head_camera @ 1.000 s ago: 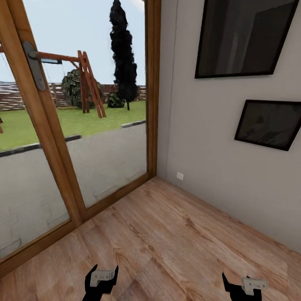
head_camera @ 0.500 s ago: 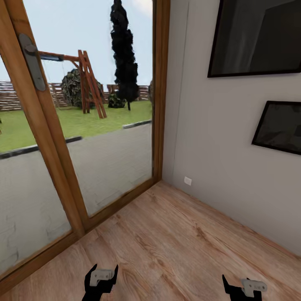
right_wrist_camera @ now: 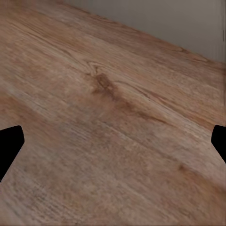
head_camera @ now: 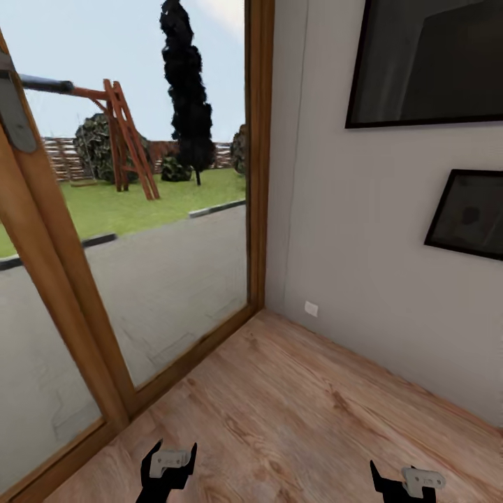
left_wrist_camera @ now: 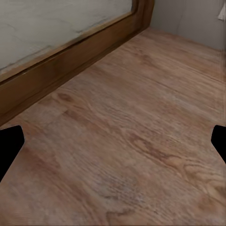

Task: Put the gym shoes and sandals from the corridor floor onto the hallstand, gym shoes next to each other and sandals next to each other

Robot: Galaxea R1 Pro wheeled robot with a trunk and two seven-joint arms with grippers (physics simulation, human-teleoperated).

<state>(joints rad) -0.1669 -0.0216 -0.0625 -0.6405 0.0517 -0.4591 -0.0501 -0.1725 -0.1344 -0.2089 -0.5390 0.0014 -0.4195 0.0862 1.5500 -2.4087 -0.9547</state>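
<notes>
Corridor corner, wood floor [head_camera: 293,412] bare from near to far. Left gripper [head_camera: 168,467] and right gripper [head_camera: 405,482] sat low at the near edge, both spread apart, holding nothing. Shoes, sandals and rack: not in frame, location unknown. Judged: task looked barely started, search pending. Beyond the floor: glass door [head_camera: 161,230] on the left, wall [head_camera: 349,230] with two dark frames [head_camera: 433,63] on the right. Head view alone gave the garden; wrist views gave floor grain plus the door sill [left_wrist_camera: 66,61].

No readable text, labels, numbers or signs anywhere.
</notes>
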